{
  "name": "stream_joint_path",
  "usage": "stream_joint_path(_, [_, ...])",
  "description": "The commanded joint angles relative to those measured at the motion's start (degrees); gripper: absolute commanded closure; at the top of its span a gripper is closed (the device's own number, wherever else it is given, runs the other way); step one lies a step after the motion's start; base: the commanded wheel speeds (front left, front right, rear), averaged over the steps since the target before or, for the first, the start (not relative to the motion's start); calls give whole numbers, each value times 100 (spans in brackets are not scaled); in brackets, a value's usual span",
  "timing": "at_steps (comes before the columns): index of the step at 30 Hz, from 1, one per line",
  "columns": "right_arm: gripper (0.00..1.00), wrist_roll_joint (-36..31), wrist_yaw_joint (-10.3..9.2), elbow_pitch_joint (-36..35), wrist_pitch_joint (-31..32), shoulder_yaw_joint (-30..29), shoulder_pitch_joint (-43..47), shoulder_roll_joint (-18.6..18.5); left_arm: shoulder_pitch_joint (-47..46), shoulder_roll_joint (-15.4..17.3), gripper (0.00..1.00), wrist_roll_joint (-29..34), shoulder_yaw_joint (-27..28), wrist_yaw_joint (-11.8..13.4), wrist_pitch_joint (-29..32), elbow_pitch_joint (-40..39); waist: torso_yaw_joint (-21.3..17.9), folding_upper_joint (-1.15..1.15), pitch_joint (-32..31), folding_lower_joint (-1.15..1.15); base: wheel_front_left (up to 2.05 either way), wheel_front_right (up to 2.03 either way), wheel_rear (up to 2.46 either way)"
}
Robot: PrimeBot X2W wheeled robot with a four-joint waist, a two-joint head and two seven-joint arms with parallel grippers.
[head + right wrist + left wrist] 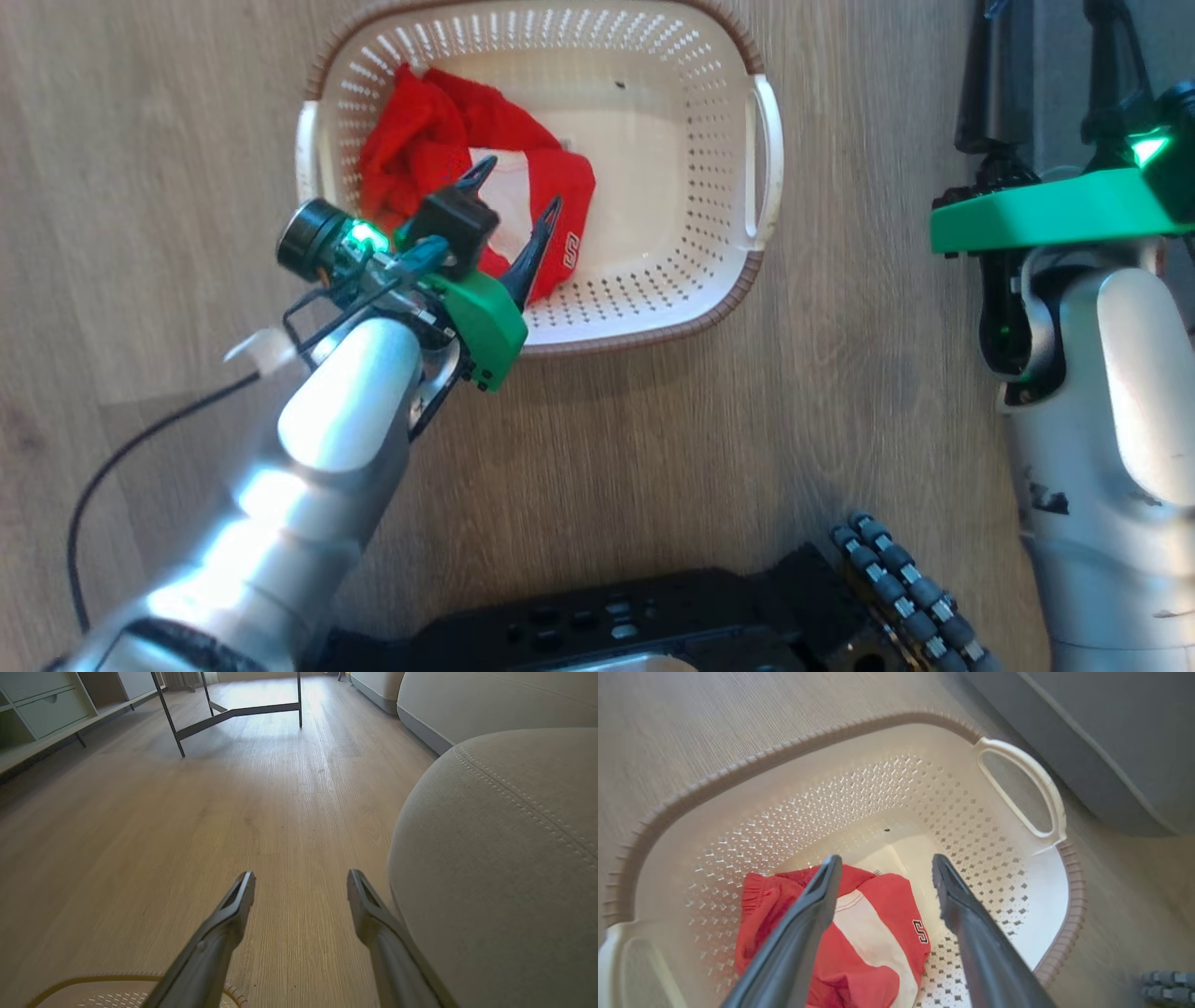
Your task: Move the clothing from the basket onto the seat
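cable (121,457): dark, curls over the floor (840,373) at the far left of the head view, up to the left arm (317,439)
left arm: silvery, rises from the lower left to the near-left part of the basket (653,47)
left gripper (520,184): jaws spread wide, nothing clamped between them; fingers point into the basket above the clothing (420,140); in its wrist view one finger crosses the red cloth and the other lies over bare basket bottom; whether a tip touches the cloth I cannot tell
clothing: in the basket, bunched in its left half against the left wall; bright red with a white panel, pale stitching and a small dark letter near one edge
basket: cream, perforated, brown rim, a handle on each side; stands on the floor; its right half is bare
base (653,625): black, bottom middle of the head view, with a roller wheel (906,579) at its right
right gripper (301,877): jaws wide apart, nothing between them, above the floor, well right of the basket; a bit of basket rim shows at the bottom of its wrist view
seat (490,858): grey, rounded, with lines of pale stitching, just beside the right gripper's outer finger
table frame (233,714): thin dark legs on the floor, far off in the right wrist view
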Motion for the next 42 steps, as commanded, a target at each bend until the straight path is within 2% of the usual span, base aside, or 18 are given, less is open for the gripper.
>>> stream_joint_path(1, [0, 68, 40, -192, -28, 117, 58, 87, -135, 124, 0, 104, -75, -36, -29, 151, -90, 0, 186, -1, 0, 0, 0])
stream_joint_path(11, [0, 405, 40, -266, -28, 296, -27, 89, -1435, 98, 0, 619, -846, -36, -13, 1890, -532, 0, 707, -1, 0, 0, 0])
stream_joint_path(18, [0, 695, 40, -313, -28, 426, -26, 89, -1948, 107, 0, 777, -1380, -36, 394, 2657, -866, 0, 1013, -1, 0, 0, 0])
stream_joint_path(23, [0, 852, 40, -340, -28, 538, -2, 89, -2198, 229, 0, 879, -1549, -7, 734, 2886, -1059, 0, 1147, -1, 0, 0, 0])
stream_joint_path(36, [0, 987, 40, -355, -28, 593, 214, 89, -2303, 344, 0, 1100, -1894, 312, 1719, 3041, -1131, 0, 1218, -1, 0, 0, 0])
stream_joint_path(42, [0, 1025, 40, -350, -28, 604, 221, 89, -2290, 358, 0, 1116, -2012, 295, 2077, 3056, -1112, 0, 1237, -1, 0, 0, 0])
